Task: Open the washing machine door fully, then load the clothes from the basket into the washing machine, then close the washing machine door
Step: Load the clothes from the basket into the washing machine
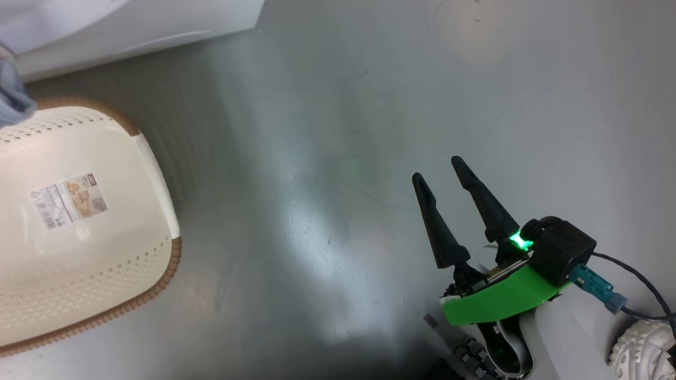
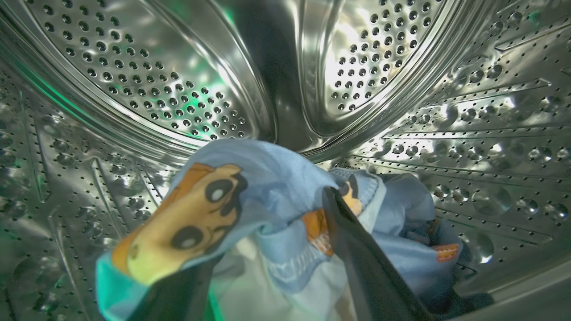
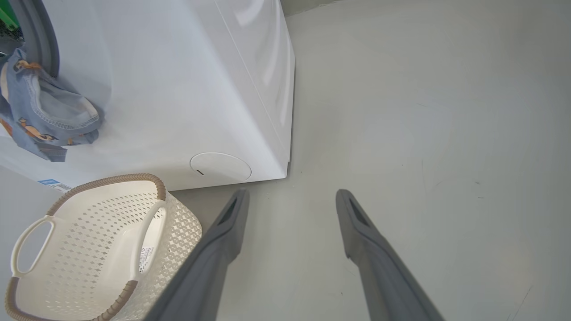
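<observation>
Left gripper [image 2: 267, 232] stands open inside the perforated steel drum [image 2: 134, 67], with soft light-blue cartoon-print clothes [image 2: 276, 187] draped over one finger; withdrawing could drag them out. Right gripper [image 1: 437, 168], at four o'clock, is open and empty.

Cream basket [image 1: 158, 211] at left, right pincer [image 1: 437, 169] spread, grey floor [image 1: 317, 158]
</observation>
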Tool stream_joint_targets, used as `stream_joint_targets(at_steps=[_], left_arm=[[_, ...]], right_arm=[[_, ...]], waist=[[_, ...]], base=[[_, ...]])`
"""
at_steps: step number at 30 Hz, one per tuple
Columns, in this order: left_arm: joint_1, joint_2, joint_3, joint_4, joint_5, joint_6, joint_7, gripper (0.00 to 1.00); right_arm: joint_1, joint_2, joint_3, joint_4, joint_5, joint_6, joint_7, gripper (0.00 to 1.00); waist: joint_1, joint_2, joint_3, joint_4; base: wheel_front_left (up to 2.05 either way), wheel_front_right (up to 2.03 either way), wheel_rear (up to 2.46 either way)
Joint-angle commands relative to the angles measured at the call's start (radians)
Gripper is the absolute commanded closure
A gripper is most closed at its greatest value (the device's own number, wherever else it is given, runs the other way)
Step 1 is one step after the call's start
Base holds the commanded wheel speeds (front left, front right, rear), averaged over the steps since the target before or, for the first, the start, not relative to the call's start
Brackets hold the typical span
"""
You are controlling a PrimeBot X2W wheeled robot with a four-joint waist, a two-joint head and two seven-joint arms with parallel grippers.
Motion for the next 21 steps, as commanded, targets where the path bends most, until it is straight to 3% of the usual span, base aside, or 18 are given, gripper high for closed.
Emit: stream_joint_targets(at_steps=[1,21], left_arm=[[-0.01,0.04,0.001,-0.013,-0.006,-0.003,-0.012,0.0],[0.11,-0.019,-0.026,-0.039,-0.096,-0.003,-0.088,0.0]], right_arm=[[0.011,0.001,0.016,-0.014,0.009,0.006,-0.005,0.0],[-0.003,0.001,-0.031,0.009,0.0,0.006,-0.005,0.0]], waist=[[0.0,0.0,-0.008,0.006],[0.0,0.0,-0.094,0.073]], base=[[0.0,0.0,0.0],[0.0,0.0,0.0]])
